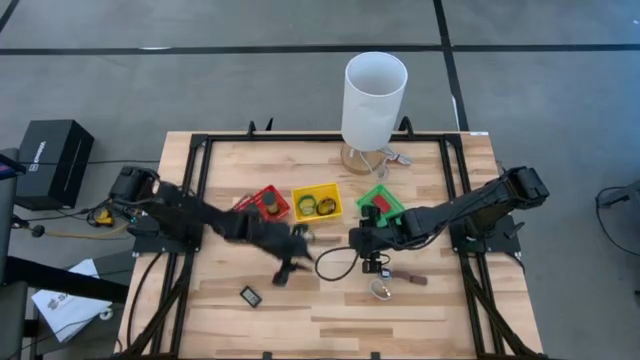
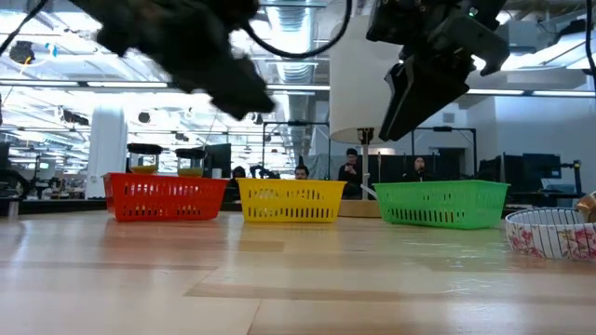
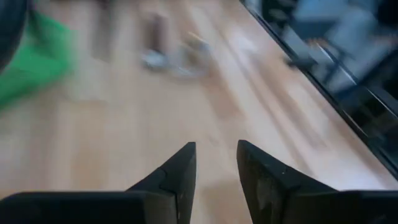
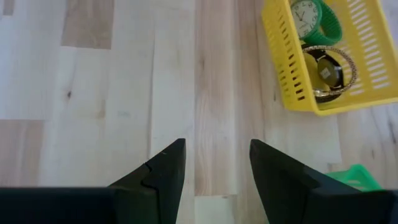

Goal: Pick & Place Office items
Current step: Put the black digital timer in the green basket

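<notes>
The table [image 1: 330,320] is pale wood planking, framed by black metal rails. Three small latticed plastic baskets sit in a row at mid-frame in the high view: a red basket [image 1: 262,204], a yellow basket [image 1: 316,203] and a green basket [image 1: 380,203]. Behind them, at upper centre, stands a tall smooth white cylinder [image 1: 374,97] on a wooden base.

The yellow basket holds round items: a green-strapped watch [image 4: 314,18] and a thin beaded ring around a dark disc [image 4: 326,70]. A small dark rectangle [image 1: 251,295] lies flat on the table at lower left of centre. At lower right of centre a small round floral bowl [image 1: 380,290] sits just beside a dark reddish bar [image 1: 410,278].

The left hand [image 1: 285,272] hangs over bare planks below the red and yellow baskets, its dark wedge-shaped fingers [image 3: 180,177] slightly parted and grasping nothing. The right hand [image 1: 373,266] hangs below the green basket, just above the bowl, fingers [image 4: 163,174] released and spread over bare wood, empty.
</notes>
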You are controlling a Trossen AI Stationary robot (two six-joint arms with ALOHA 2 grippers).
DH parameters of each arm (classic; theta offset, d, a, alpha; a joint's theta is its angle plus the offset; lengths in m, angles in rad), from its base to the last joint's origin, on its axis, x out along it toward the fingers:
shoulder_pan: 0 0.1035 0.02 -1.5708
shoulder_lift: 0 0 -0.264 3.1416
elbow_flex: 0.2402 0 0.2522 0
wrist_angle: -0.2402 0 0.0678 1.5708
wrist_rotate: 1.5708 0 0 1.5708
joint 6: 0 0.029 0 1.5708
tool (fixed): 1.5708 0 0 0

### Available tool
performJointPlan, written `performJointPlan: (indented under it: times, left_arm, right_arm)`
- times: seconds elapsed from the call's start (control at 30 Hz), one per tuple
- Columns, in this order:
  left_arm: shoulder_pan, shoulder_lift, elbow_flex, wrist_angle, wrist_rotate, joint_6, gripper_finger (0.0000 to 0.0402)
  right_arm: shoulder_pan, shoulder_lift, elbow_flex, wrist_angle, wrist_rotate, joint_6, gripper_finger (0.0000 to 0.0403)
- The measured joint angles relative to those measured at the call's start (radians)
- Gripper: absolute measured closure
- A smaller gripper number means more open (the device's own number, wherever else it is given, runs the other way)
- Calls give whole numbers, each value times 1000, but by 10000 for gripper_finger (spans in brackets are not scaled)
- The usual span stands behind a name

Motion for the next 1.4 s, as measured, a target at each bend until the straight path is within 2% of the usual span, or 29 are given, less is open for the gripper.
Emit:
performJointPlan:
  times: [0.17,0.33,0.47,0.7,0.87,1.13,1.4]
  left_arm:
    - [-154,0,0,-175,-102,-27,256]
    - [-262,1,0,-433,-142,-58,214]
    - [-327,-9,-1,-574,-155,-64,191]
    - [-384,-94,-1,-664,-150,-117,161]
    - [-413,-129,-18,-728,-156,-190,159]
    - [-461,-127,-103,-714,-173,-232,158]
    - [-494,-127,-124,-656,-165,-235,165]
  right_arm:
    - [0,0,0,2,-4,29,232]
    - [0,0,0,17,-3,33,232]
    - [0,0,0,64,-4,32,232]
    - [0,0,0,117,-4,30,232]
    - [-2,1,0,116,-4,27,232]
    - [-2,1,0,121,-4,25,232]
    - [-2,1,0,121,-4,25,232]
